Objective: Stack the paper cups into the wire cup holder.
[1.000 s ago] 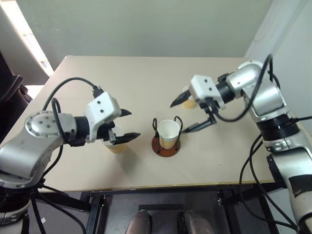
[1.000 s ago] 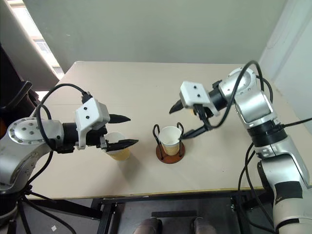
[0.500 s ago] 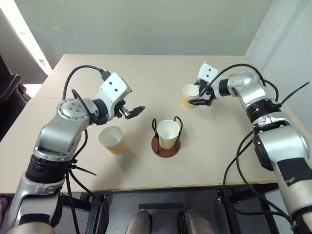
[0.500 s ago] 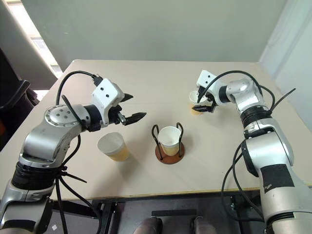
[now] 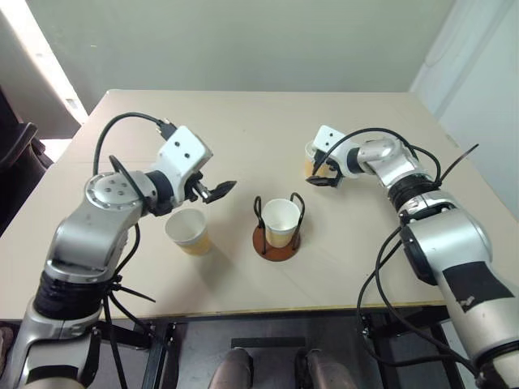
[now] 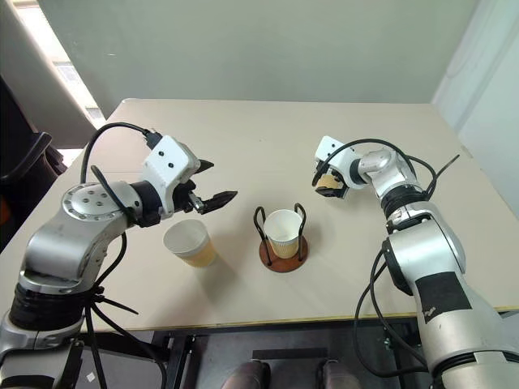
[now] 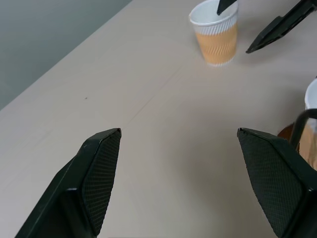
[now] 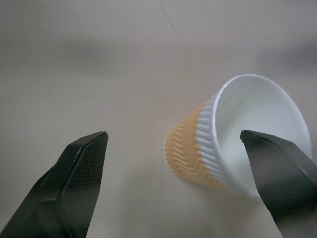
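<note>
While the left gripper (image 5: 212, 189) hung wide open and empty, the right gripper (image 8: 183, 163) straddled a paper cup (image 8: 233, 136), jaws open.

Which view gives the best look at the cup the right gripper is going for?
The right wrist view: that paper cup stands large between open fingers. The eye views hide it partly behind the right gripper; the left wrist view shows it far off.

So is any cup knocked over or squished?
No, nothing stands out. All three paper cups stand upright and unsquished: one in the wire cup holder, one on the table's left side, one between the open right gripper's fingers.
</note>
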Available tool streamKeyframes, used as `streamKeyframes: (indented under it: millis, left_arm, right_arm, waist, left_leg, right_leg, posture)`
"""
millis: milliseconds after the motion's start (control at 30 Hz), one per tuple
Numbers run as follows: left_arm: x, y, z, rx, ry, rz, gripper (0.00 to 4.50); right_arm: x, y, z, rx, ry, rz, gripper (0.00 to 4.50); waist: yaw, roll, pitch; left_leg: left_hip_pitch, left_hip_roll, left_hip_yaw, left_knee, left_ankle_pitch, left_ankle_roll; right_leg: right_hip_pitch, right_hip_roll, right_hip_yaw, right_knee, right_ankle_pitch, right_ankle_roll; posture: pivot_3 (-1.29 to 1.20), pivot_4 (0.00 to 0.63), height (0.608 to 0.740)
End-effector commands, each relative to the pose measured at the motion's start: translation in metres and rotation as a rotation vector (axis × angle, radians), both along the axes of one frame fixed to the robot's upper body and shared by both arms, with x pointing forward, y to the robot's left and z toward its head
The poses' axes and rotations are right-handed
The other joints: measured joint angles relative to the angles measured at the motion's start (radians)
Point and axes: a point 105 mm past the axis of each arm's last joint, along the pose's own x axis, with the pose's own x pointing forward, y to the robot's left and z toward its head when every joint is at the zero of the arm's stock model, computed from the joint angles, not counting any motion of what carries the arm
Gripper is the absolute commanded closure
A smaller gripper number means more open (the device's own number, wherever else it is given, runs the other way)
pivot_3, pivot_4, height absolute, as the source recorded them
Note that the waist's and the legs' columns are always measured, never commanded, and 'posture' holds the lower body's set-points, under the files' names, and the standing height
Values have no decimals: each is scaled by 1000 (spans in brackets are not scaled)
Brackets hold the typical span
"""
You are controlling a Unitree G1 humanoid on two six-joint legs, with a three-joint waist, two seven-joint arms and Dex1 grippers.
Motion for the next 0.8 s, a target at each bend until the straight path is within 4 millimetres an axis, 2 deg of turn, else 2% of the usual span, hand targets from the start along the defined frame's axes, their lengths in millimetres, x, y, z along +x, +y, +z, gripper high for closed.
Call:
streamKeyframes:
  millis: [33, 333, 500, 600, 633, 700, 800]
  left_arm:
    - [-7, 3, 13, 4, -48, 13, 471]
    - [-7, 6, 16, 10, -49, 29, 471]
    - [-7, 6, 18, 12, -53, 22, 471]
    - [-11, 5, 24, -5, -62, -16, 471]
    - [-13, 4, 26, -12, -63, -33, 471]
    - [-23, 4, 30, -23, -63, -90, 471]
    - [-35, 5, 30, -33, -23, -158, 471]
  right_arm:
    - [3, -5, -1, 5, -10, -51, 1231]
    - [3, -2, -3, 14, -12, -50, 4367]
    - [0, 3, 15, 34, -27, 24, 4440]
    - [-15, 14, 38, 60, -10, 215, 4440]
    - [-24, 19, 50, 80, -3, 308, 4440]
    - [-52, 29, 89, 112, -22, 533, 4440]
    - [-91, 38, 117, 170, -5, 732, 4440]
  waist:
    - [0, 0, 0]
    - [-1, 0, 0]
    - [-1, 0, 0]
    - [-1, 0, 0]
    - [-1, 0, 0]
    - [-1, 0, 0]
    - [-2, 0, 0]
  left_leg:
    - [0, 0, 0, 0, 0, 0]
    - [0, 0, 0, 0, 0, -1]
    - [0, 0, 0, 0, 0, -1]
    - [0, 0, 0, 0, 0, -1]
    - [0, 0, 0, 0, 0, -1]
    - [-1, 0, 0, 0, 0, -1]
    - [-4, 0, 1, 0, 0, -1]
  right_leg:
    - [0, 0, 0, 0, 0, 0]
    - [0, 0, 0, 0, 0, 0]
    - [0, 0, 0, 0, 0, 0]
    - [0, 0, 0, 0, 0, 0]
    - [0, 0, 0, 0, 0, 0]
    - [0, 0, 0, 0, 0, 0]
    - [-2, 1, -1, -2, 0, 0]
  posture:
    - [0, 150, 740]
    - [0, 150, 740]
    - [0, 150, 740]
    - [0, 150, 740]
    - [0, 150, 740]
    - [0, 150, 740]
    - [0, 150, 740]
